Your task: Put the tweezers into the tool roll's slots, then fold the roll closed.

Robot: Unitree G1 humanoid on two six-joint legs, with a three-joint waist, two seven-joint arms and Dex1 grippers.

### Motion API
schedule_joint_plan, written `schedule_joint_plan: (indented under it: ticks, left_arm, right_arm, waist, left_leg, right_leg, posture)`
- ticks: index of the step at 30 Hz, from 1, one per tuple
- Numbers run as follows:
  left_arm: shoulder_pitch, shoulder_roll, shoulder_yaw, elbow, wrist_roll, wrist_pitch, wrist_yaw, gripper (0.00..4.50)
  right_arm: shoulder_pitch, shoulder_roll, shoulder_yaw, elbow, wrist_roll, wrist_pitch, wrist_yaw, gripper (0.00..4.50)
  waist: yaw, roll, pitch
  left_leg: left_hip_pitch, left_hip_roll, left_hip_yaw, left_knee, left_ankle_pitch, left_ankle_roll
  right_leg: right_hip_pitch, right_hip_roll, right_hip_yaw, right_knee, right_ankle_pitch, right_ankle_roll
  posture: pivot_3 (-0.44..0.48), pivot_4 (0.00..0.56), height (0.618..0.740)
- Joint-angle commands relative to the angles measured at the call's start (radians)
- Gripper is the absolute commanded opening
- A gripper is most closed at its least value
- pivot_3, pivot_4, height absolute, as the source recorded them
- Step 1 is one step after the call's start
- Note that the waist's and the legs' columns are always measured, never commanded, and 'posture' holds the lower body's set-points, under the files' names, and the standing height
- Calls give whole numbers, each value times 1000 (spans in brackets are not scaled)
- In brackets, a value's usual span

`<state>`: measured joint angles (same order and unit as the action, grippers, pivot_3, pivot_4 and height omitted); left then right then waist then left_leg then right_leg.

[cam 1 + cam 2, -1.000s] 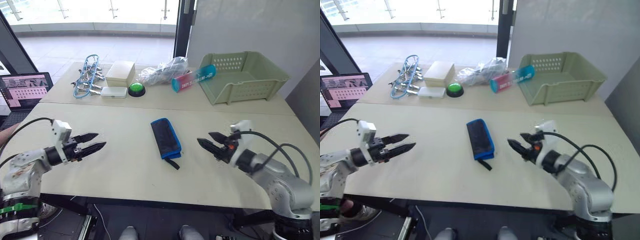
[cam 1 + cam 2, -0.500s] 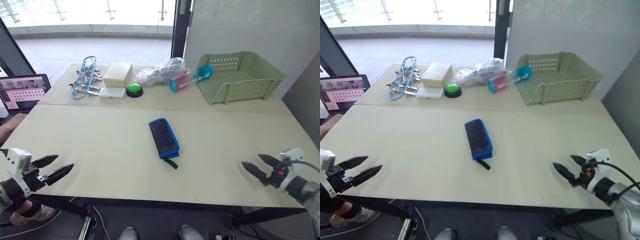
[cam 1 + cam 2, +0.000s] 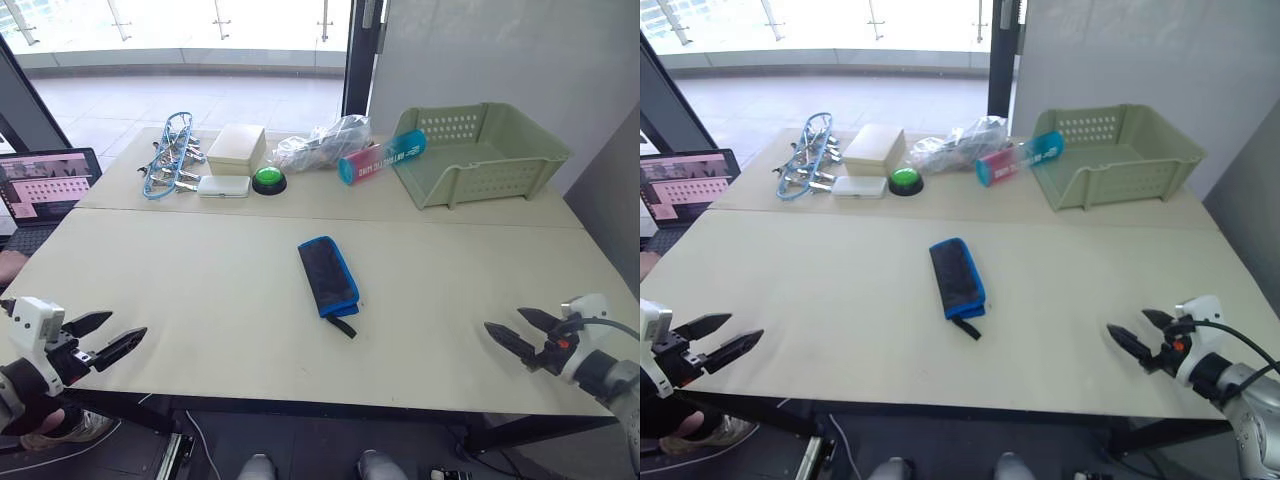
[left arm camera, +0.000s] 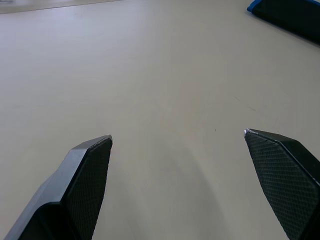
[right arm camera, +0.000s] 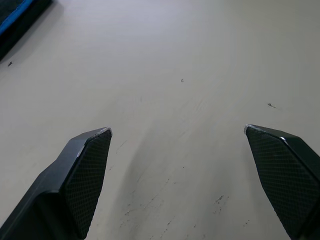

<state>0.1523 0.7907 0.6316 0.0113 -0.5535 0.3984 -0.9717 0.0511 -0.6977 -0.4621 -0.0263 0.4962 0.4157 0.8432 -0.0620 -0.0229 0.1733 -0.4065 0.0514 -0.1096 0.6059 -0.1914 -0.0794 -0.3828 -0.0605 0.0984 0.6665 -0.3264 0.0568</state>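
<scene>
From my head camera, the tool roll lies folded shut near the middle of the front table, its black strap trailing toward the near edge. My left gripper hangs at the near left corner of that table, fingers spread wide and holding nothing, well apart from the roll. My right gripper sits over the near right corner, just as wide open and empty, also well apart from the roll, which lies between the two. On the back table stand a green basket toward its right end, a bundle of blue-wire clips toward its left end, and a green button between them. Looking along my left wrist, both fingertips are spread wide over bare tabletop, with a blue-edged corner of the roll far ahead. Looking along my right wrist, the fingertips stand equally wide, with the roll's edge well ahead.
</scene>
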Motion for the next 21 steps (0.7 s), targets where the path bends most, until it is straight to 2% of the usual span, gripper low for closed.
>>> schedule_joint_plan:
  ticks: [1, 7, 11, 16, 21]
  left_arm:
    - [-7, 14, 26, -30, -17, -2, 9, 4474]
    - [-17, 14, 22, -29, -17, -4, 17, 4474]
    - [-23, 12, 15, -31, -15, -3, 22, 4474]
    - [-29, 12, 6, -27, -8, -10, 24, 4474]
    - [-33, 13, -7, -26, 7, -26, 25, 4474]
  right_arm:
    - [0, -19, -26, -40, 26, 4, 4, 4499]
    - [-3, -16, -26, -48, 31, 19, -4, 4499]
    - [-6, -13, -30, -60, 45, 40, -14, 4499]
    - [8, -14, -23, -76, 45, 53, -32, 4499]
    - [17, -9, -12, -90, 46, 51, -35, 4499]
  waist:
    - [0, 0, 0]
    - [0, 0, 0]
    - [2, -1, 0]
    - [17, -7, -1]
    - [2, -8, -1]
  left_leg:
    - [0, 0, 0, 0, 0, 0]
    - [0, 0, 0, 0, 0, 0]
    - [1, 1, 3, 1, 0, 0]
    - [9, 18, 49, 4, -10, -3]
    - [9, 18, 49, 7, -11, -1]
  right_leg:
    - [0, 0, 0, 0, 0, 0]
    - [0, 0, 0, 0, 0, 0]
    - [-2, 1, 2, 1, 0, 0]
    - [-21, 16, 50, 8, 4, 1]
    - [-14, 17, 50, 5, 5, 3]
  posture:
    - [0, 150, 740]
    - [0, 150, 740]
    - [0, 150, 733]
    - [0, 150, 728]
    - [0, 150, 728]
